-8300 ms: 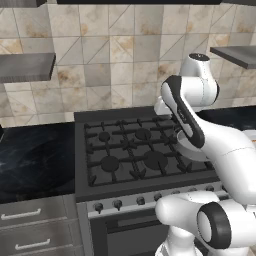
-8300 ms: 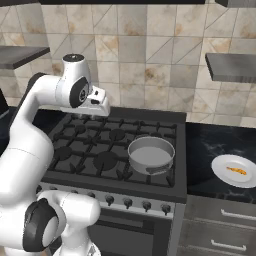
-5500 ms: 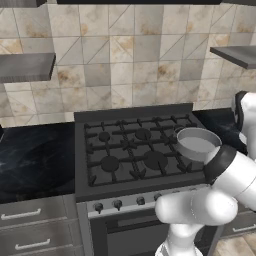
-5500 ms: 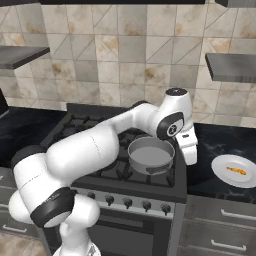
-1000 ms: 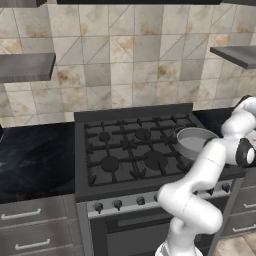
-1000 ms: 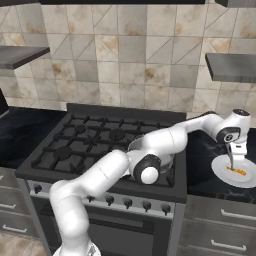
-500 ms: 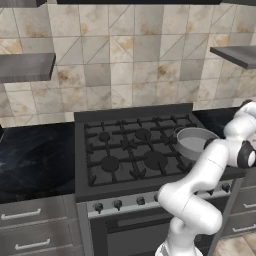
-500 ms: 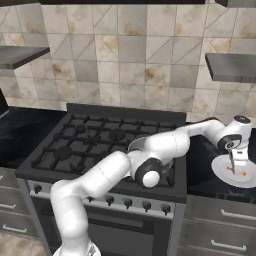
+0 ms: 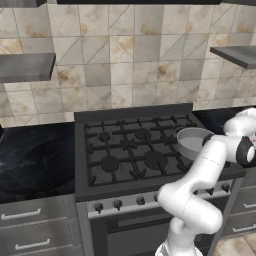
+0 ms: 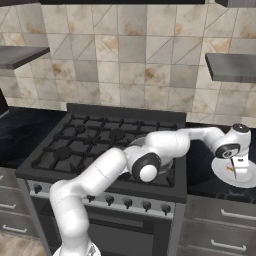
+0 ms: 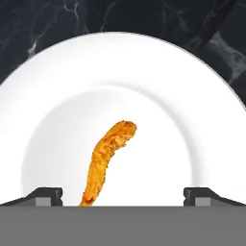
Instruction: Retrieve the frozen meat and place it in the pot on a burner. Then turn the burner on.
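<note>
**Black marble tabletop right of stove: pincer over plate, pre-grasp**

Black marble tabletop carries the round white plate, and the slim orange-yellow frozen meat strip lies near its centre. Two-finger pincer hangs directly above, spread wide, gripping nothing; the strip's lower end sits between the tips, likely lined up for a pinch. Shallow grey metal pot waits on the black gas stove's right burner, just beside the plate's side, so transfer looks short.

One meat piece, one plate, one pot, one stove.
</note>
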Robot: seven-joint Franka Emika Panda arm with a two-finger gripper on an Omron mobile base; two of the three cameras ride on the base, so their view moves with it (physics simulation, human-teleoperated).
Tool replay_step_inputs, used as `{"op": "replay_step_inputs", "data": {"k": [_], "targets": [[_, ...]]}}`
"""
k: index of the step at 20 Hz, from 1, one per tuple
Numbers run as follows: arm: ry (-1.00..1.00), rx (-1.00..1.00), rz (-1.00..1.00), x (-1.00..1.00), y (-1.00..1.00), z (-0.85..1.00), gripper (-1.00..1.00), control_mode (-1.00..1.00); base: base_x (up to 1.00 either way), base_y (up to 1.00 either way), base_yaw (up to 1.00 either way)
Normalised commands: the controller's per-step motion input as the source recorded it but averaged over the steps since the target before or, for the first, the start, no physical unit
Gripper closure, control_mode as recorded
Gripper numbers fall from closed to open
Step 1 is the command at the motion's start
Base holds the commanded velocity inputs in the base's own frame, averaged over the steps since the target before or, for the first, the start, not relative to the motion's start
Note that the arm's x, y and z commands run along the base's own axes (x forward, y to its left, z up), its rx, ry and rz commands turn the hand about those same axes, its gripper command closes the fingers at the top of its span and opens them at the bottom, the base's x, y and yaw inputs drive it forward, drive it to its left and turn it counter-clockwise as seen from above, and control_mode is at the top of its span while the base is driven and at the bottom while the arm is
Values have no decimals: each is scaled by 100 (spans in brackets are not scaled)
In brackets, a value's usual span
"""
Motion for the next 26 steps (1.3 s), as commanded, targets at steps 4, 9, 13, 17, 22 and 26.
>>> {"op": "replay_step_inputs", "data": {"k": [4,9,13,17,22,26], "targets": [[0,0,1,8,-11,0,-100,-100,0,0,0],[1,0,0,19,0,0,-100,-100,0,0,0],[8,0,0,22,0,0,-100,-100,0,0,0],[11,0,0,20,-1,0,-100,-100,0,0,0],[16,0,0,31,-5,0,-100,-100,0,0,0],[2,0,0,13,-11,-1,-100,-100,0,0,0]]}}
